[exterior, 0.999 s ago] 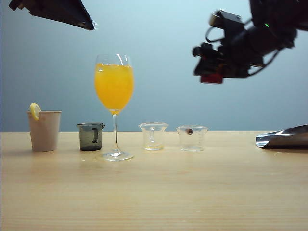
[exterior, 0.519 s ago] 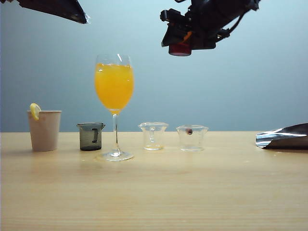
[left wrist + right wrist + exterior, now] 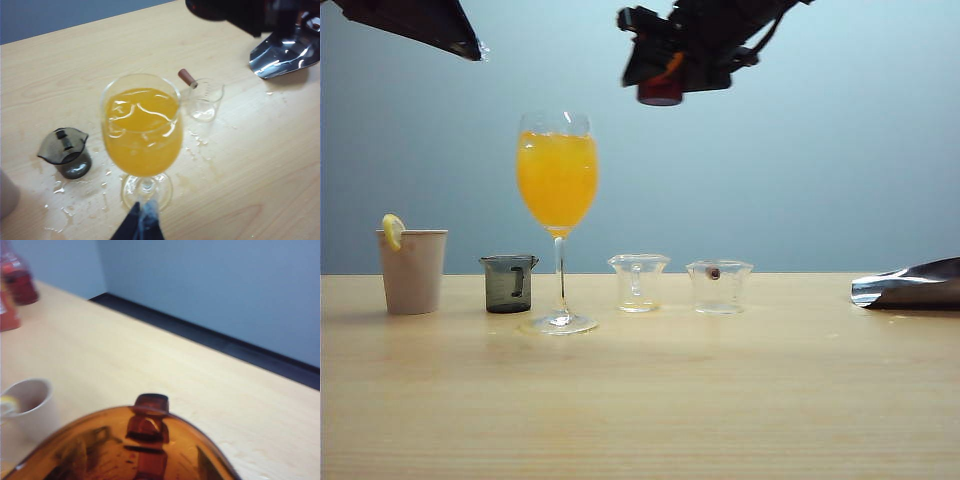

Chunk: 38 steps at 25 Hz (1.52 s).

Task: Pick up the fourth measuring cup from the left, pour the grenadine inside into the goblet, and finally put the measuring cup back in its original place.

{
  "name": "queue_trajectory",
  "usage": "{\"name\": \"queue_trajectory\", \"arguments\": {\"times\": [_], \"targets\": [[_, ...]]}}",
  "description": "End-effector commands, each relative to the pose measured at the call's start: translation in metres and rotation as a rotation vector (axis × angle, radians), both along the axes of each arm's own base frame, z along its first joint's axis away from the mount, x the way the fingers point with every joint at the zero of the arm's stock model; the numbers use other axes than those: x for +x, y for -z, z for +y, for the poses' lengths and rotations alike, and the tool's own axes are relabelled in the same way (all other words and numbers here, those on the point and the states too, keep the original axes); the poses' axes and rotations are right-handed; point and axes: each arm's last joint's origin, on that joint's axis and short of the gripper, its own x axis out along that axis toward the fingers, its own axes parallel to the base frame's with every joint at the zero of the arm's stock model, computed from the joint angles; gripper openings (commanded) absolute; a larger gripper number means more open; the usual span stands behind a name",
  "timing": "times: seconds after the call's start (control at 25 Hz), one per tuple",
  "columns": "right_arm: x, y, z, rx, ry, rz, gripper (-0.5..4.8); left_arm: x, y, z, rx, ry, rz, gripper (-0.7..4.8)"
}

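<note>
**Kid:** Where is the brown cup?

**Helper:** The right gripper (image 3: 660, 88) holds the fourth measuring cup (image 3: 135, 450) high in the air, up and to the right of the goblet (image 3: 557, 180). Its jaws are closed partway around the cup.

**Kid:** Is there red stuff inside?

**Helper:** I cannot tell.

**Kid:** What about the goblet?

**Helper:** It stands on the table (image 3: 640, 400), full of orange juice (image 3: 142, 132).

**Kid:** And the other arm?

**Helper:** The left gripper (image 3: 141, 226) hangs up and to the left of the goblet. It is fully closed.

Low frontal exterior – wrists overhead, goblet (image 3: 557, 190) shared
</note>
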Motion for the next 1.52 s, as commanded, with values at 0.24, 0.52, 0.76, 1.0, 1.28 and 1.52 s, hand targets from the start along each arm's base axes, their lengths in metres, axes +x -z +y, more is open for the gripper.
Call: {"name": "queue_trajectory", "arguments": {"times": [0.24, 0.52, 0.76, 1.0, 1.28, 1.52], "targets": [[-0.006, 0.001, 0.021, -0.065, -0.079, -0.082, 0.98, 0.009, 0.002, -0.006, -0.02, 0.023, 0.049, -0.06], [-0.006, 0.001, 0.021, -0.091, -0.083, -0.098, 0.99, 0.009, 0.003, -0.006, -0.02, 0.022, 0.049, -0.05], [-0.006, 0.0, 0.021, -0.084, -0.082, -0.109, 0.99, 0.009, 0.003, -0.006, -0.02, 0.023, 0.049, -0.05], [-0.007, -0.003, 0.025, -0.065, -0.078, -0.142, 0.99, 0.009, 0.003, -0.006, -0.02, 0.023, 0.049, -0.05], [-0.006, -0.001, 0.026, -0.124, -0.089, -0.191, 0.99, 0.009, 0.003, -0.006, -0.02, 0.023, 0.049, -0.05], [-0.006, -0.005, 0.027, -0.103, -0.088, -0.218, 0.99, 0.009, 0.003, -0.006, -0.02, 0.023, 0.049, -0.05]]}}
